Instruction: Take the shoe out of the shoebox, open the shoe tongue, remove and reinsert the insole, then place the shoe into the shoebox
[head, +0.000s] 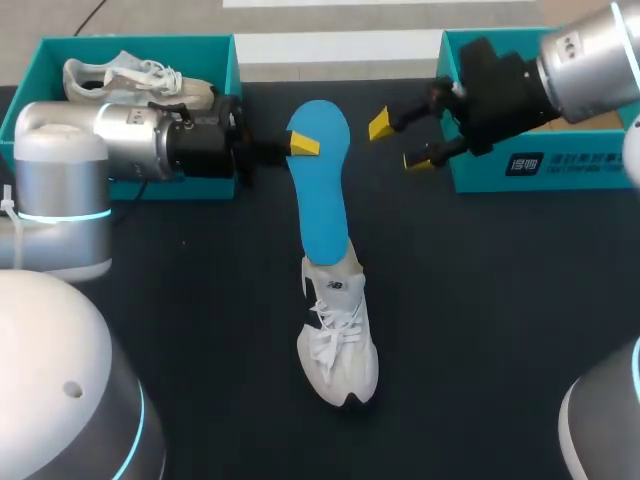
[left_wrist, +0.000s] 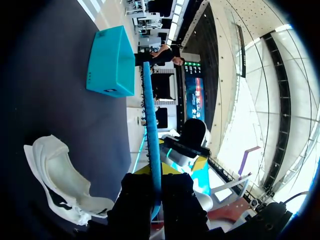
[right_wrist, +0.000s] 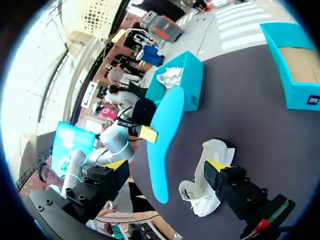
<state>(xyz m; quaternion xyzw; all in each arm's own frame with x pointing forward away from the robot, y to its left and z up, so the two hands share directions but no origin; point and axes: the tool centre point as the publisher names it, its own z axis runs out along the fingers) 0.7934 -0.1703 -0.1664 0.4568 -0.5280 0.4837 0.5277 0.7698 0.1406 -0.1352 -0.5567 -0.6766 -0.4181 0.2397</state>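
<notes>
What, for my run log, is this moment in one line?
left gripper: shut on insole | right gripper: open, beside insole | insole: in the air, clear of shoe | shoe: on table

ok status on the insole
Left tool shut on insole, far end clear of shoe. Right tool open, empty, beside it. Nothing in the way.

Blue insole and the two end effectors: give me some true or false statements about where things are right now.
The left end effector grips the blue insole. True.
The insole lies inside a teal box. False: it is over the table, its other end clear of the white shoe.
The right end effector holds the white shoe. False: it is open and empty, near the right teal box.
A second shoe lies in the left teal box. True.
</notes>
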